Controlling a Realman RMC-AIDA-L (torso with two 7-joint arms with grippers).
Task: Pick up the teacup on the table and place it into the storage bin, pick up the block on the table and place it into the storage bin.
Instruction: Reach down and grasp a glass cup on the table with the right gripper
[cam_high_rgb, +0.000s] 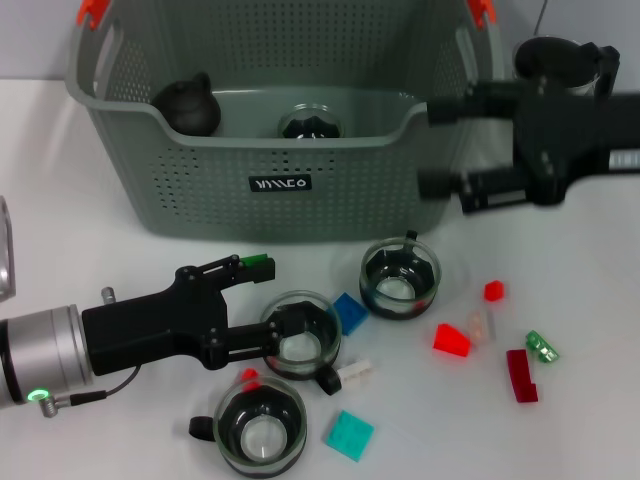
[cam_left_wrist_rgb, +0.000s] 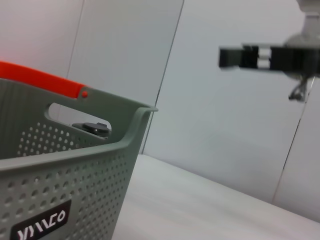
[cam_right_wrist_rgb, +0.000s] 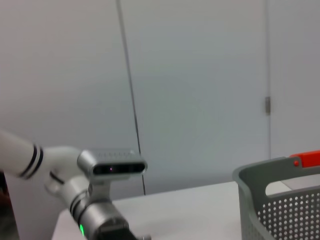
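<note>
**Left hand at a glass teacup in front of the storage bin**

In the head view the left hand (cam_high_rgb: 285, 315) reaches in from the lower left of the frame; its black fingers (cam_high_rgb: 243, 342) are open above the table, one of them over a glass teacup (cam_high_rgb: 303, 342) at lower centre; the cup stands on the white tabletop (cam_high_rgb: 590, 300). A second teacup (cam_high_rgb: 261, 426) stands just below it near the bottom edge; a third teacup (cam_high_rgb: 400, 279) stands up and to the right, just in front of the storage bin (cam_high_rgb: 280, 185). The bin fills the upper centre; inside it lie a dark rounded teapot (cam_high_rgb: 188, 104) at the left and another glass cup (cam_high_rgb: 309, 124) near the middle. Blocks lie scattered on the tabletop: a blue block (cam_high_rgb: 349, 312) touching the first cup's right side, a teal block (cam_high_rgb: 349, 436) at lower centre, a red block (cam_high_rgb: 451, 339) and a dark red block (cam_high_rgb: 521, 376) at the right. The right hand (cam_high_rgb: 432, 145) hovers at the upper right beside the bin's right wall, its fingers spread wide and empty.
</note>
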